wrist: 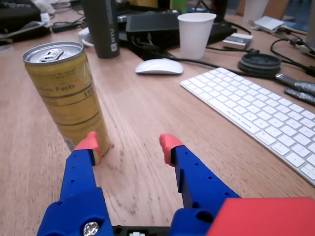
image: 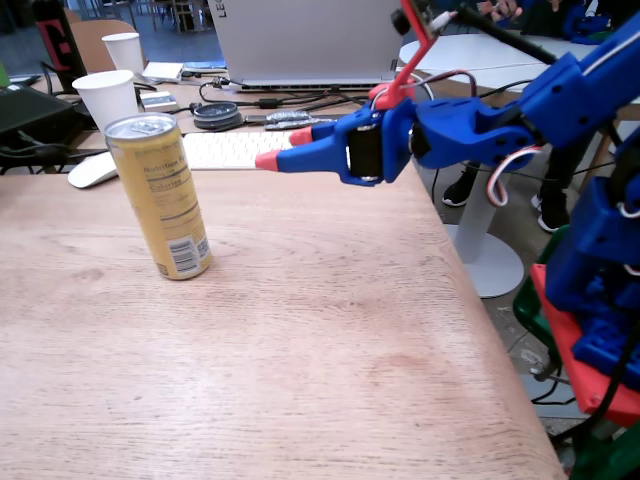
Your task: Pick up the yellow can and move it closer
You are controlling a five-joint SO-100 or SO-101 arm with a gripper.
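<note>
Wrist view: gripper (wrist: 130,146) spread, blue fingers with red tips, nothing between them. The yellow can (wrist: 65,96) stands upright on the wooden table (wrist: 138,113), ahead and to the left of the jaws. Left red fingertip (wrist: 89,143) overlaps the can's base in this view; contact cannot be confirmed. The can lies outside the gap, not between the fingers. Silver top with pull tab visible, dark nutrition text on the side.

Fixed view: gripper (image: 285,149) held in the air above the table, pointing left toward the can (image: 162,196), with a clear gap between the tips and the can. The tips sit at about the height of the can's lower part. White barcode patch near the can's foot.

Behind the can in the fixed view: a white paper cup (image: 108,96), a second cup (image: 124,50) further back, a white mouse (image: 92,169) and a white keyboard (image: 225,150). Wrist view shows the same mouse (wrist: 158,66) and keyboard (wrist: 256,118) to the right of the can, well apart from it.
</note>
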